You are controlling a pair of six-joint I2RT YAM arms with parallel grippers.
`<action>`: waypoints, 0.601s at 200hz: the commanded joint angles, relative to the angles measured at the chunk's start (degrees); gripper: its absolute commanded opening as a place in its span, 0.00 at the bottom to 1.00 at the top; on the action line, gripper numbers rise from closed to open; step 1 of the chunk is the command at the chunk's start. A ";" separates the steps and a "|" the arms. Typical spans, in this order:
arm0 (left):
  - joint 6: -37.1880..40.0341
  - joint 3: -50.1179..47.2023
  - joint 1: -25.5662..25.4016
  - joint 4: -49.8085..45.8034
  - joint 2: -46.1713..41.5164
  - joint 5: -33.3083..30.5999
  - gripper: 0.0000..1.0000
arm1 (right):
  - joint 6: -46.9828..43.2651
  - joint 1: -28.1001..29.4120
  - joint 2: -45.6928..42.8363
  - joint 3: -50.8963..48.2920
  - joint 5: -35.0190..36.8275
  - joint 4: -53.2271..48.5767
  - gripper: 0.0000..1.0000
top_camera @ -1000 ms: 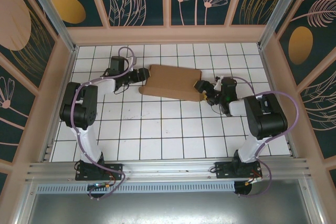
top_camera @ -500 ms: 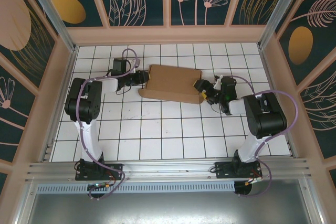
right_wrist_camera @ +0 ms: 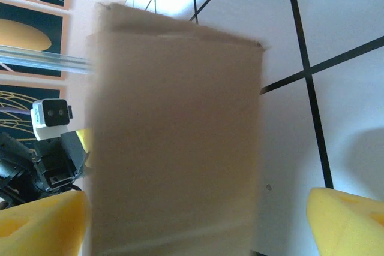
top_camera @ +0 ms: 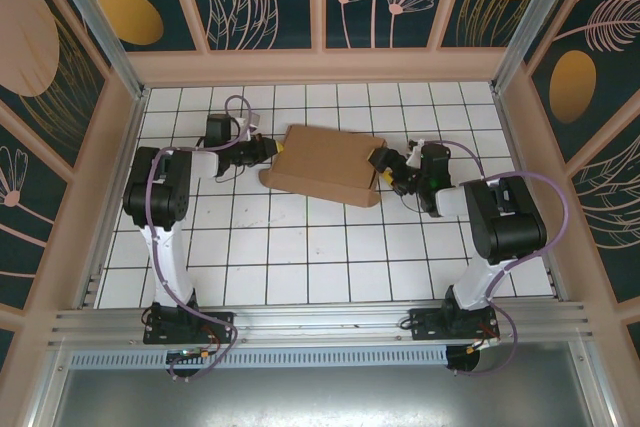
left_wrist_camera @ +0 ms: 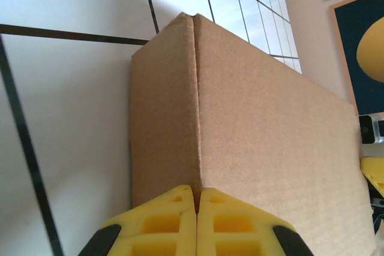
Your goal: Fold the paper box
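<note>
Left tool [left_wrist_camera: 197,201] has snapped shut against the paper box [top_camera: 325,164]; right tool [top_camera: 383,171] gapes wide astride it. Box looks closed, nearly finished.

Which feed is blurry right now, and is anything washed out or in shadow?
Right wrist: the paper box is smeared with soft edges, though the grid lines of the table beside it are crisp. Left wrist: sharp, cardboard grain readable; a soft shadow lies on the table left of the box, and the far tiles glare white. Top external: sharp, evenly lit.
</note>
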 commanded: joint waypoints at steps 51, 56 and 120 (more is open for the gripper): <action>0.05 -1.35 1.47 -0.86 3.05 0.60 0.00 | 2.77 1.67 1.86 1.62 -2.14 4.68 0.93; 0.24 -1.35 1.47 -1.00 3.07 0.59 0.00 | 2.97 1.88 2.18 1.88 -2.24 4.97 0.92; -2.36 -2.97 1.47 3.48 2.49 0.20 0.24 | 9.74 3.06 5.02 3.11 -5.60 12.21 0.54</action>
